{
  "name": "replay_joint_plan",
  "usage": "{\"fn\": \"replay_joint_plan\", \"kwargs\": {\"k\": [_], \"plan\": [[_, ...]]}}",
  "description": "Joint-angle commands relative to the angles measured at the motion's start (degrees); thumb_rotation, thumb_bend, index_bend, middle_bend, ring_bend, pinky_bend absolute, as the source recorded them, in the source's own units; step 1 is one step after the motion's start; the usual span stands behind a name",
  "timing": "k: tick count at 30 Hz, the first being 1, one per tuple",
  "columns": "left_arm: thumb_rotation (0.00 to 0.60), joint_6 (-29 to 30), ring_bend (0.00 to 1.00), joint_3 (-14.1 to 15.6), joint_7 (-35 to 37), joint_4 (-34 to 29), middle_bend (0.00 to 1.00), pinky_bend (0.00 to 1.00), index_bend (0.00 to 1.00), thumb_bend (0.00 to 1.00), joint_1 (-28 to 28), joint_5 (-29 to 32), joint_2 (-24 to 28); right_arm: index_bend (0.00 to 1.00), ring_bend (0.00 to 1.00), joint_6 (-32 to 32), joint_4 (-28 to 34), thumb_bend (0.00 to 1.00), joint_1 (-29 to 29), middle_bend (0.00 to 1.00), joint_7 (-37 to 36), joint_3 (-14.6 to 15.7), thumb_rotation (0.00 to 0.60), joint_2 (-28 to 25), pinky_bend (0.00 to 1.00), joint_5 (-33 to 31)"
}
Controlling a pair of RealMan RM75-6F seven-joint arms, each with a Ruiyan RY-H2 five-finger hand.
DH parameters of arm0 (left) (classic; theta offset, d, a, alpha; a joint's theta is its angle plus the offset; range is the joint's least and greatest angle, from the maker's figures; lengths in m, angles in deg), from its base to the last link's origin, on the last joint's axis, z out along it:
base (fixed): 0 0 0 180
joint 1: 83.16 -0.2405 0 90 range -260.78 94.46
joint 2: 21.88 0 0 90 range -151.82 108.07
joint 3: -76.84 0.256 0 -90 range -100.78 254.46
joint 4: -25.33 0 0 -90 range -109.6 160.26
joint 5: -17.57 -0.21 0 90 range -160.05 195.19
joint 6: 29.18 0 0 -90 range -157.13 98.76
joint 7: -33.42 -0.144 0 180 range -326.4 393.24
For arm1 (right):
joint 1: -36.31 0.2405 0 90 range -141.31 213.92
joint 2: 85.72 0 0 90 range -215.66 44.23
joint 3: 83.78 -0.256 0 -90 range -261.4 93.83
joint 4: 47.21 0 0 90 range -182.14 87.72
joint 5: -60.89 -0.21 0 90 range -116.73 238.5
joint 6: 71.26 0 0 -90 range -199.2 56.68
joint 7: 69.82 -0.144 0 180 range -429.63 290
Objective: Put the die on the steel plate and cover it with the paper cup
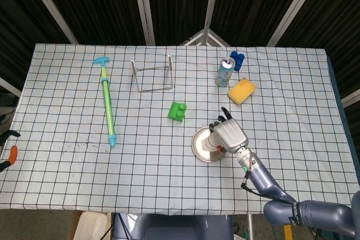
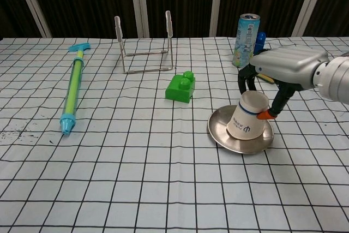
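On the checked table (image 2: 109, 189), right of centre, the steel plate (image 2: 218, 133) carries the paper cup (image 2: 248, 121), mouth down and tilted. The right hand (image 2: 283, 69) holds the cup from above, fingers (image 2: 244, 80) curled around its upturned base; an orange fingertip (image 2: 265, 115) sits beside the cup wall. The chest view shows that grip and tilt. In the head view the right hand (image 1: 228, 135) covers the cup only partly, leaving its wall and much of the plate (image 1: 199, 145) in sight. The die cannot be seen in either view, so I cannot tell where it lies.

Just beyond the plate: a green brick (image 2: 181, 87). Farther back: a wire rack (image 2: 144, 53), a drink can (image 2: 246, 32), and a blue object (image 1: 237, 58) mostly hidden behind it in the chest view. A yellow sponge (image 1: 241, 91) shows plainly only from the head view. A water pump toy (image 2: 73, 88) lies well apart at left. The left hand shows only in the head view, at the far left edge.
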Motion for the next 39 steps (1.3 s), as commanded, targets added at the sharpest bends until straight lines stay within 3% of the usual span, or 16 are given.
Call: {"fn": "replay_joint_plan", "kwargs": {"k": [1,18,34,39], "plan": [[0.600,0.1,0.00,0.1,-0.3,-0.2,0.00,0.12,0.36,0.69,0.0,-0.1,0.0,0.64,0.26,-0.3,0.4,0.34,0.1,0.53,0.1,-0.1,0.600,-0.2,0.00,0.5],[0.600,0.1,0.00,0.0,0.5,0.1,0.00,0.12,0.36,0.69,-0.1,0.1,0.2,0.64,0.26,-3.7,0.7,0.34,2.8,0.53,-1.7,-1.9,0.600,5.9,0.00,2.4],[0.600,-0.2,0.00,0.1,0.0,0.1,0.00,0.12,0.36,0.69,0.1,0.0,0.0,0.64,0.26,-1.0,3.1,0.34,1.2,0.54,0.1,-2.1,0.600,1.5,0.00,1.4],[0.600,-0.2,0.00,0.1,0.6,0.1,0.00,0.12,0.36,0.69,0.0,0.0,0.2,0.64,0.26,-0.4,2.8,0.34,1.2,0.54,0.5,-3.7,0.600,-0.3,0.00,-0.9]]}}
